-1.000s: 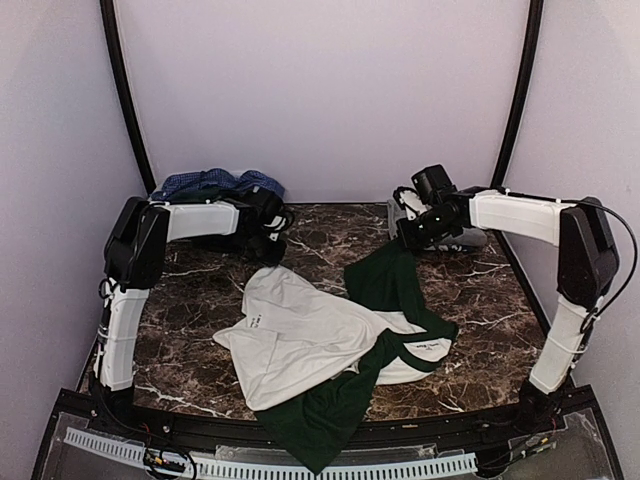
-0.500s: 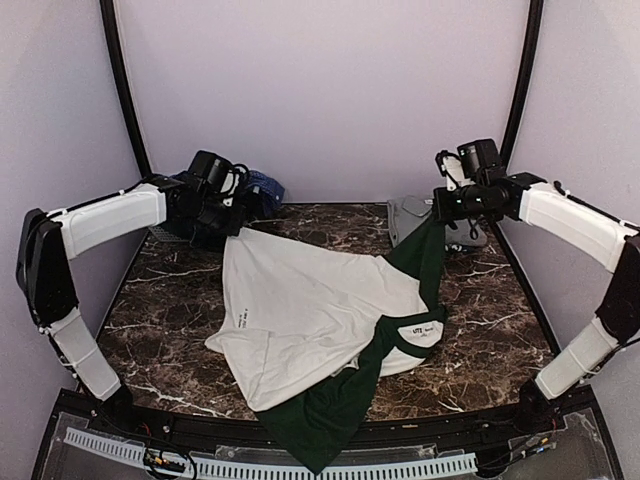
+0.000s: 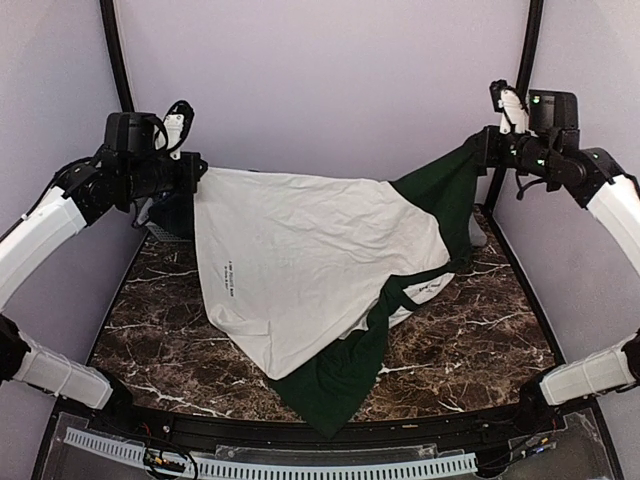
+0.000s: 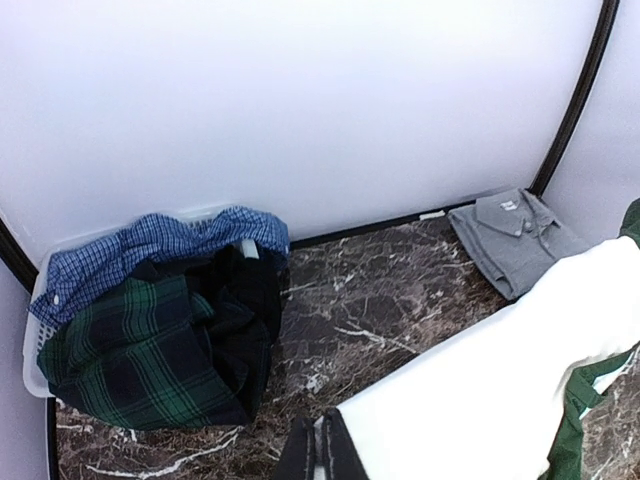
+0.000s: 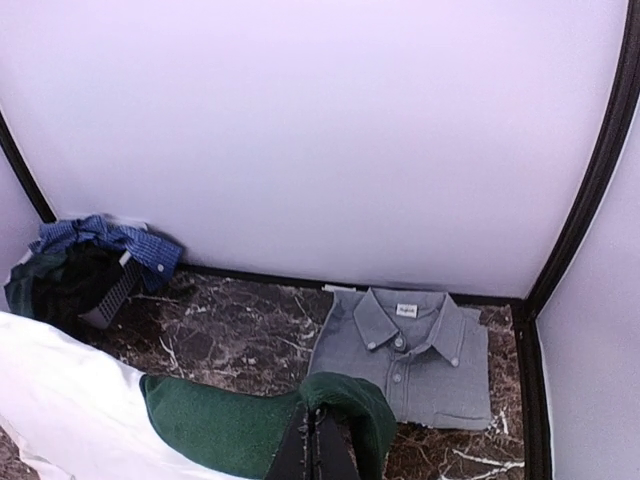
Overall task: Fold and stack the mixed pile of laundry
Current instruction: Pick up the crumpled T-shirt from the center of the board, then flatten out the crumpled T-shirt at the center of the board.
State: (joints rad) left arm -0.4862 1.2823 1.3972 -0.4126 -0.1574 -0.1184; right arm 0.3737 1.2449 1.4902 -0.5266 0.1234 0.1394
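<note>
White cotton spans the air between the two raised arms: the white tee (image 3: 310,250) hangs stretched above the counter (image 3: 480,330), its lower folds resting on the marble. The left tool (image 3: 192,178) is clamped on a white corner of the body. The right tool (image 3: 482,152) is clamped on the end of one green sleeve (image 3: 440,195). Both wrist views show the jaws pressed together on a pinch of cloth. The rest of the laundry, a blue checked shirt (image 4: 150,240), a tartan shirt (image 4: 125,355) and a dark item (image 4: 245,300), sits heaped in the basket (image 4: 28,350) at the far left. A folded grey shirt (image 5: 405,350) lies at the far right.

The main risk, as I judge it, is the mismatched hold. A body corner and a sleeve end are not a matched pair, so the tee hangs on a slant with its collar low and to the right. Laid down like this, it would likely land skewed and creased rather than flat for folding. Each pinch takes only a little fabric, so more pull could slip an edge free. The other sleeve (image 3: 325,405) drapes over the counter's near edge and could drag the garment off. A swing of the held sleeve could also brush the grey shirt and spoil its fold.
</note>
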